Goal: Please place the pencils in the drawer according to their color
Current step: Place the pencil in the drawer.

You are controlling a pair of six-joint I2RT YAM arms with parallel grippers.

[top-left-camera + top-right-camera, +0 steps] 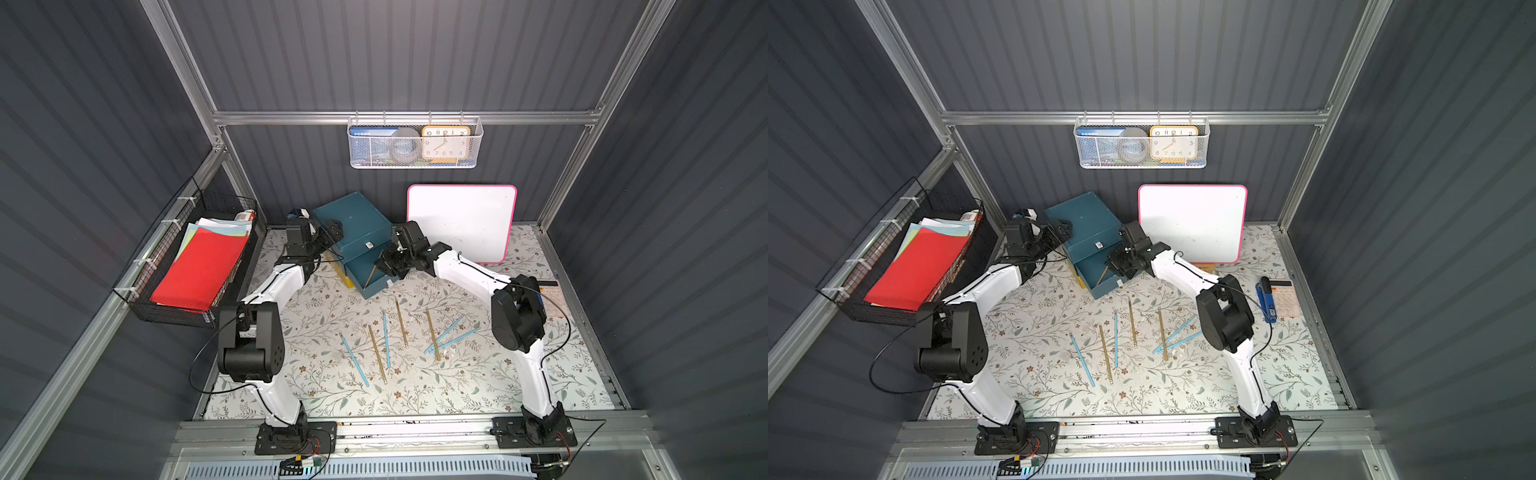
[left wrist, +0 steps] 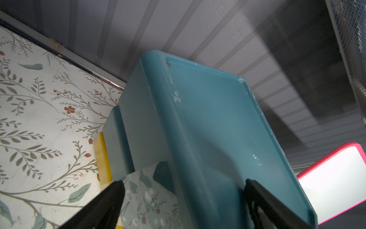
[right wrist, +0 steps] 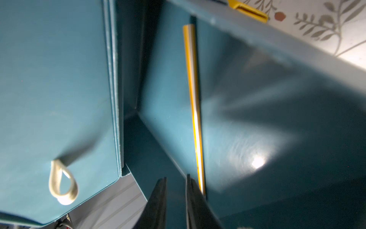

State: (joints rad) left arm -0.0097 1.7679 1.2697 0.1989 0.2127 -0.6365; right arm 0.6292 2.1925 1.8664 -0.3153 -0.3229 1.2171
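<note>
Now, yellow pencil (image 3: pixel 195 111) lies loose in open drawer (image 3: pixel 277 119), beside right end effector (image 3: pixel 175 177), jaws slightly parted, empty. Left end effector (image 2: pixel 184 183) spread wide across cabinet (image 2: pixel 208 109). Other pencils (image 1: pixel 401 323) on surface (image 1: pixel 316 399): likely light, stiff, slick, prone to roll; you should pinch mid-shaft.

Yellow pencil (image 1: pixel 370 275) in open drawer (image 1: pixel 376 287); seven pencils (image 1: pixel 377 353) lie on mat (image 1: pixel 328 316)

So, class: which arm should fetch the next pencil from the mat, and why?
Right. The right gripper hangs over the open drawer, nearer the loose pencils; the left gripper straddles the cabinet edge.
</note>
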